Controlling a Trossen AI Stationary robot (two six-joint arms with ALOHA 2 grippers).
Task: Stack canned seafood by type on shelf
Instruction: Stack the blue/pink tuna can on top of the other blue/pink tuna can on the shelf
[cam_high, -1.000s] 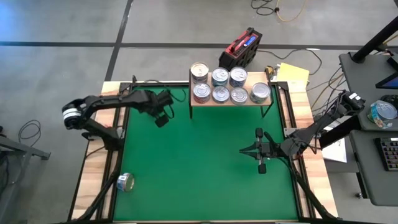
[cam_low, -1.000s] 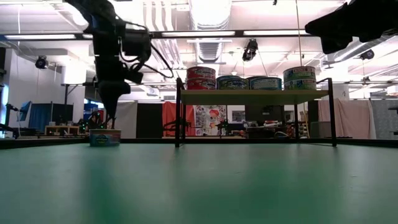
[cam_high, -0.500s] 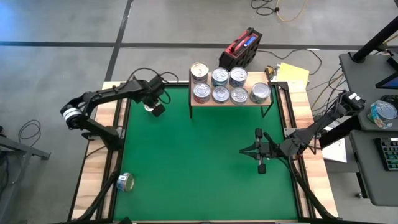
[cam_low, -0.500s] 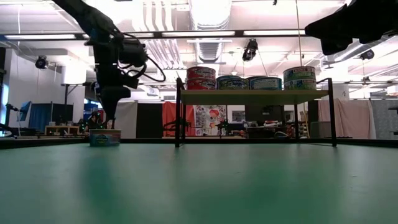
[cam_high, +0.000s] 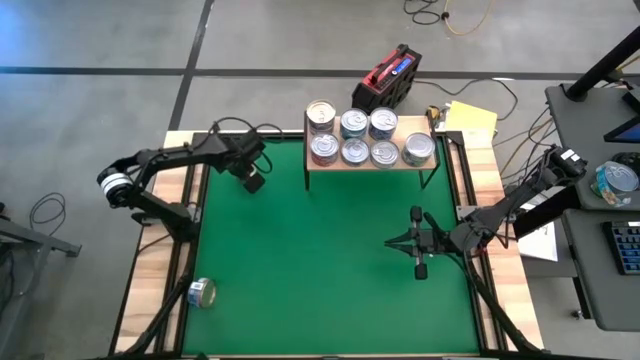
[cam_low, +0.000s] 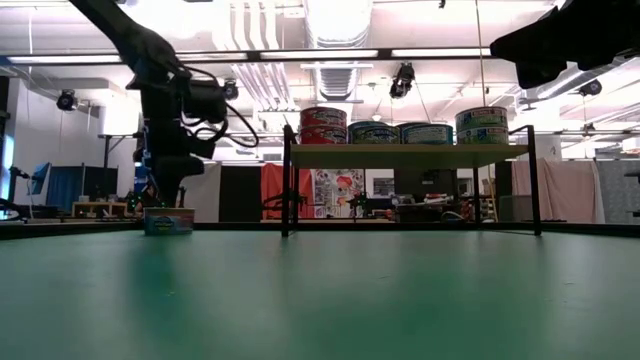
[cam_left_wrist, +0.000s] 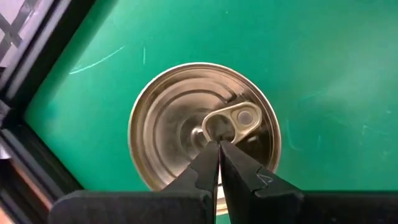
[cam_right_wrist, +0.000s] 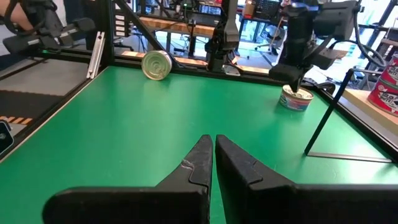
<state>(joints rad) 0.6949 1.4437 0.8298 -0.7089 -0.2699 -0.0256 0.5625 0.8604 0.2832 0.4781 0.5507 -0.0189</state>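
Canned seafood is mostly up already: at least nine tins (cam_high: 357, 150) sit on the shelf (cam_high: 371, 166) at the mat's twelve o'clock edge, with those at its left and right ends stacked two high in the low view. Nearest the bench's front edge, at about seven o'clock, a tin on its side (cam_high: 202, 293) lies alone on the green mat (cam_high: 320, 260). Farther in, at three o'clock, the right gripper (cam_high: 419, 252) waits above the mat with its fingers pressed together, holding nothing. Beyond that, at ten o'clock and just left of the shelf, the left gripper (cam_left_wrist: 219, 149) hangs directly over an upright tin (cam_left_wrist: 204, 134), its fingers closed to a point right above the pull tab (cam_left_wrist: 229, 124); in the low view the tin (cam_low: 168, 221) stands on the mat below the gripper (cam_low: 166, 192).

Closed fingers cannot take this tin, so the sound move is probably to spread them wider than the lid, centre them over it, then lower until they straddle the wall. Squeezing across the full width, clear of the pull tab, should keep it level for lifting onto matching tins on the shelf.
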